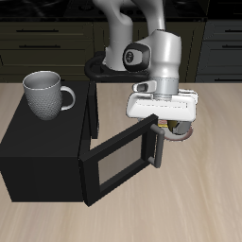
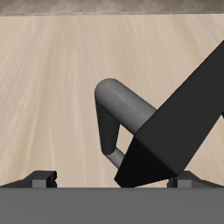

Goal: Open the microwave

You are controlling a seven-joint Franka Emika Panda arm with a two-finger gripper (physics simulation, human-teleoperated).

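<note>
The microwave (image 1: pixel 43 146) is a big black box, and its door (image 1: pixel 118 163) with the dark window stands partly swung out from the body. The grey bar handle (image 1: pixel 180 134) sits at the door's free edge. My gripper (image 1: pixel 168 125) hangs right above that edge, with the jaws wide apart and the handle in front of them. In the wrist view the curved grey handle (image 2: pixel 118 109) and the black door edge (image 2: pixel 175 122) lie in front of my two fingertips (image 2: pixel 39 179), over bare wooden table. The gripper (image 2: pixel 112 180) is open, and I cannot tell whether a finger touches the handle.
A grey mug (image 1: pixel 45 95) stands on top of the microwave. Dark cabinet drawers (image 1: pixel 47 43) line the back behind the robot's base. The light wooden table (image 1: pixel 203 189) stretches in front of and beside the door.
</note>
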